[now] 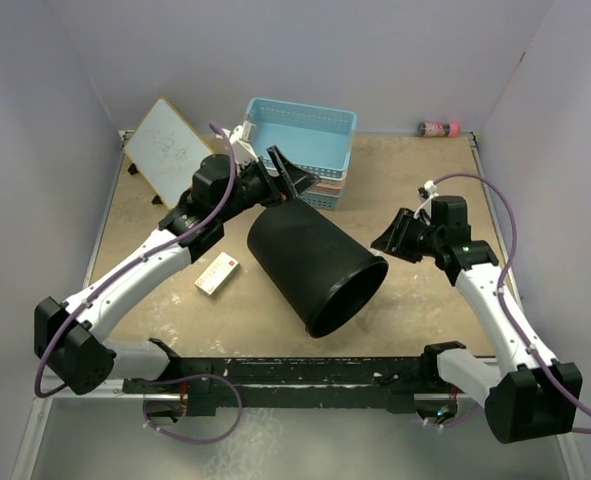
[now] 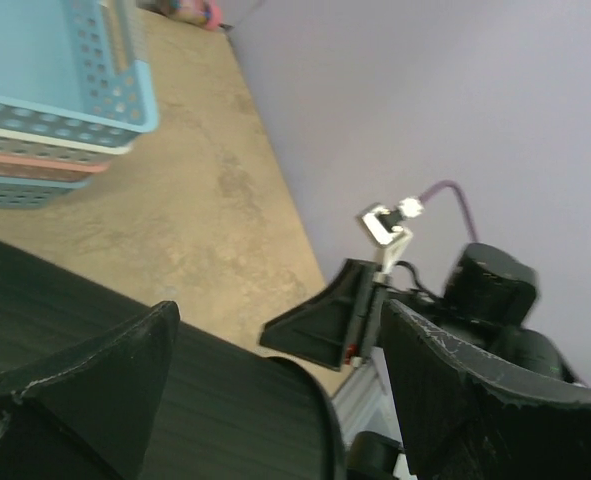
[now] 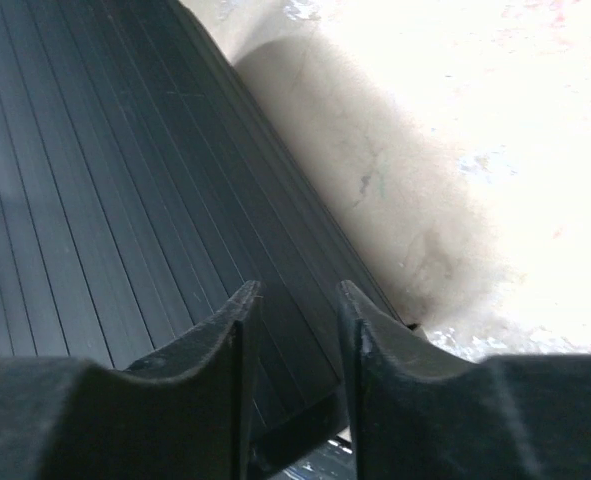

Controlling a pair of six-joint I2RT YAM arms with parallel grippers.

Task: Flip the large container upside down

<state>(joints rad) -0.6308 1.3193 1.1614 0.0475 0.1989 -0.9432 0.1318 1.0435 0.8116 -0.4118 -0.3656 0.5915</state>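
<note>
We see a table point(image 1: 425, 190) with a tan, mottled top, blotched darker in places. Pale lilac walls close it in on three sides: a back wall point(image 1: 305, 50) along the table's far edge, a left wall point(image 1: 25, 150) along its left edge and a right wall point(image 1: 565, 120) along its right edge. A black beam runs along the table's near edge, and a smooth grey surface point(image 1: 295, 450) lies just outside it. The light is soft and even. In the right wrist view the table glares almost white.

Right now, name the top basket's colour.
The top basket is light blue, clearest in the top external view.
</note>
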